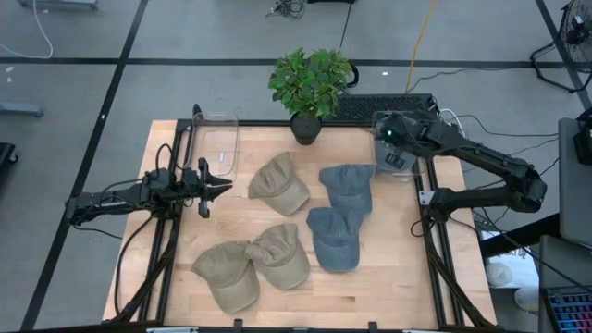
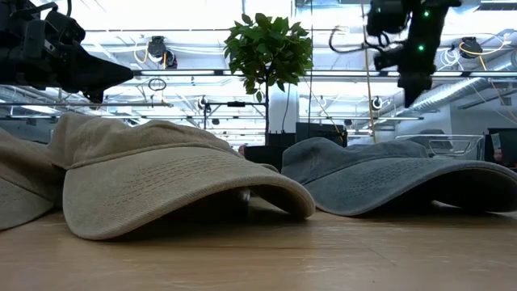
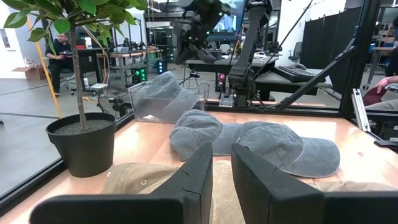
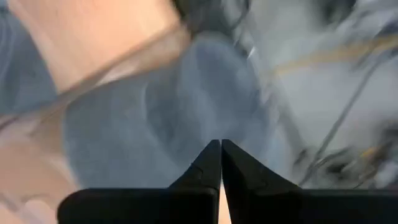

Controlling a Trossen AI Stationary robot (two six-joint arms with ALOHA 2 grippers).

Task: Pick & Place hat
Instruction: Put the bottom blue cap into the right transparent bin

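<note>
Three tan hats [image 1: 279,183] [image 1: 227,275] [image 1: 282,255] and two blue hats [image 1: 347,185] [image 1: 335,237] lie crown up on the wooden table [image 1: 388,287]. Another blue hat [image 4: 174,124] lies inside a clear bin [image 1: 393,162] at the far right. My right gripper [image 1: 392,135] is shut and empty, high above that bin; it also shows in the low view [image 2: 414,89]. My left gripper [image 1: 220,181] is open and empty, hovering at the table's left, pointing right toward the far tan hat [image 3: 143,177].
An empty clear bin [image 1: 218,141] stands at the far left. A potted plant [image 1: 309,88] stands at the middle of the far edge. A black frame runs round the table. A person [image 3: 59,46] sits in the room beyond.
</note>
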